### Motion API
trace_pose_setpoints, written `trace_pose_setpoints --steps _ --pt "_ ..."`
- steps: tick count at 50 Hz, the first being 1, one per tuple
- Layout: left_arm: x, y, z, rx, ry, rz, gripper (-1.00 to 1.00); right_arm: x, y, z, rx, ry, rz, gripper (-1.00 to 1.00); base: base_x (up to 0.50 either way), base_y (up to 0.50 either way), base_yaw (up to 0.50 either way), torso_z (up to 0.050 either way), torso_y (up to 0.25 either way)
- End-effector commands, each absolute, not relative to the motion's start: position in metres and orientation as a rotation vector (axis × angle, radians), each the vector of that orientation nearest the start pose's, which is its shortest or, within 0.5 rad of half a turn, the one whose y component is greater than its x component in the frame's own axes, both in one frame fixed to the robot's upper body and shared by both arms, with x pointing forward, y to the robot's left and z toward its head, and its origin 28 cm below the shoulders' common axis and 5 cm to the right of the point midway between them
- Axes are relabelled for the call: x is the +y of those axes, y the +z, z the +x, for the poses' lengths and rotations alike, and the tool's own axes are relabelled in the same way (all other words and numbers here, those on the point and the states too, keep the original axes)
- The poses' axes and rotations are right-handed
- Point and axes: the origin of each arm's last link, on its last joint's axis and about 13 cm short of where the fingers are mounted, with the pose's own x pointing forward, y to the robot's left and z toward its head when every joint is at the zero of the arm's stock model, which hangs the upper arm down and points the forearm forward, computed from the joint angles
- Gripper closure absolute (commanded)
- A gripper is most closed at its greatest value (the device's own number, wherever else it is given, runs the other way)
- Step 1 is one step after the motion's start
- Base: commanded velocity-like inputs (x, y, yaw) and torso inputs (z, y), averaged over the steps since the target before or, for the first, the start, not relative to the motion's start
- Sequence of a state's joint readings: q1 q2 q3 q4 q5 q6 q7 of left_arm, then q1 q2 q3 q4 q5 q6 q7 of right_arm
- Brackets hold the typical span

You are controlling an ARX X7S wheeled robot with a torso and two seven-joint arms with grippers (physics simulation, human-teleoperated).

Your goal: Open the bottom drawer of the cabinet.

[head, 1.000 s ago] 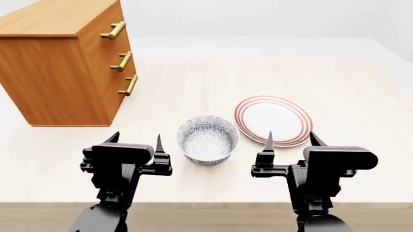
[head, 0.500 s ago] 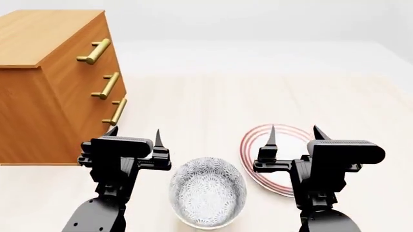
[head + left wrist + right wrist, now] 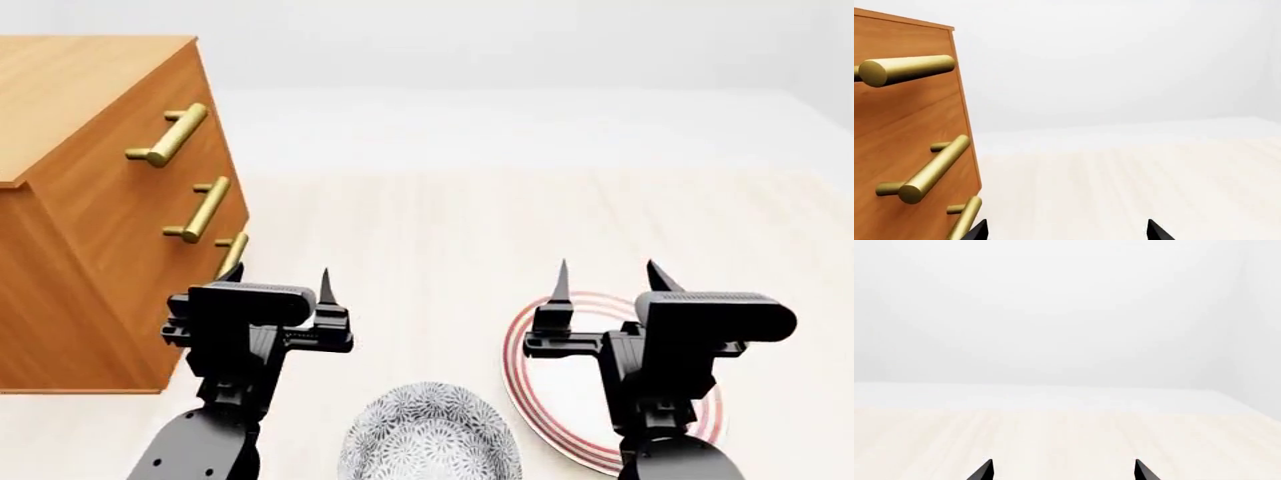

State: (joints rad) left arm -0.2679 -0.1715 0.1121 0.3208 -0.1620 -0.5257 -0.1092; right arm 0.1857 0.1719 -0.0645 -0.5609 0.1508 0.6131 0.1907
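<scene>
The cabinet [image 3: 80, 260] stands at the left of the head view, its three brass-handled drawers facing right. The bottom drawer [image 3: 200, 270] is the lowest, and its handle [image 3: 231, 253] shows just above my left gripper's fingertip. My left gripper [image 3: 280, 275] is open and empty, right beside that drawer front. In the left wrist view the bottom handle [image 3: 965, 221] lies close to one fingertip of the left gripper [image 3: 1065, 231], apart from it. My right gripper [image 3: 609, 272] [image 3: 1063, 470] is open and empty over the pale floor, far from the cabinet.
A patterned grey bowl [image 3: 427, 442] sits between my arms at the near edge of the head view. A white plate with red rings [image 3: 550, 400] lies under my right arm. Pale wood floor [image 3: 441, 230] stretches to the right of the cabinet.
The view has moved closer to the cabinet, which now looms larger at the left. The bowl and plate have slid toward the view's lower edge. Both grippers stay open in the same pose.
</scene>
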Motion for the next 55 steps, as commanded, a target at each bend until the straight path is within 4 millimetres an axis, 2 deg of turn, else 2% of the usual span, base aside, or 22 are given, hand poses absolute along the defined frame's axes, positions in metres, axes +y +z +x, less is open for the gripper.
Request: trace_pose_setpoints --steps 1,6,7,10,11,15,19,23,41,51,55 --pt "0.215 0.105 0.254 -0.040 -0.041 0.048 -1.00 -0.108 0.126 0.225 -0.126 -0.045 -0.049 -1.00 0.00 0.00 0.00 0.000 0.000" --pt "0.216 0.109 0.258 -0.014 -0.023 0.038 -1.00 -0.108 0.126 0.226 -0.119 -0.043 -0.049 -1.00 0.00 0.00 0.00 0.000 0.000" --pt "0.218 0.111 0.262 -0.008 0.037 0.098 -1.00 -0.108 0.126 0.225 -0.119 -0.043 -0.050 -1.00 0.00 0.00 0.00 0.000 0.000" --pt "0.221 0.113 0.269 0.017 0.063 0.213 -1.00 -0.108 0.125 0.225 -0.118 -0.042 -0.049 -1.00 0.00 0.00 0.00 0.000 0.000" --pt "0.223 0.112 0.273 0.044 0.075 0.334 -1.00 -0.108 0.125 0.225 -0.118 -0.043 -0.045 -1.00 0.00 0.00 0.00 0.000 0.000" --pt "0.227 0.112 0.282 0.055 0.105 0.526 -1.00 -0.108 0.124 0.226 -0.117 -0.045 -0.047 -1.00 0.00 0.00 0.00 0.000 0.000" --pt "0.233 0.112 0.294 0.079 0.136 0.555 -1.00 -0.108 0.125 0.225 -0.120 -0.041 -0.044 -1.00 0.00 0.00 0.00 0.000 0.000" --pt "0.234 0.109 0.296 0.098 0.132 0.572 -1.00 -0.108 0.126 0.225 -0.122 -0.042 -0.047 -1.00 0.00 0.00 0.00 0.000 0.000" --pt "0.246 0.072 0.316 0.242 0.151 0.670 -1.00 -0.108 0.127 0.226 -0.130 -0.044 -0.050 -1.00 0.00 0.00 0.00 0.000 0.000" --pt "0.249 0.072 0.321 0.293 0.159 0.698 -1.00 -0.108 0.126 0.225 -0.130 -0.043 -0.047 -1.00 0.00 0.00 0.00 0.000 0.000" --pt "0.251 0.073 0.327 0.315 0.168 0.762 -1.00 -0.108 0.125 0.224 -0.128 -0.042 -0.046 -1.00 0.00 0.00 0.00 0.000 0.000"
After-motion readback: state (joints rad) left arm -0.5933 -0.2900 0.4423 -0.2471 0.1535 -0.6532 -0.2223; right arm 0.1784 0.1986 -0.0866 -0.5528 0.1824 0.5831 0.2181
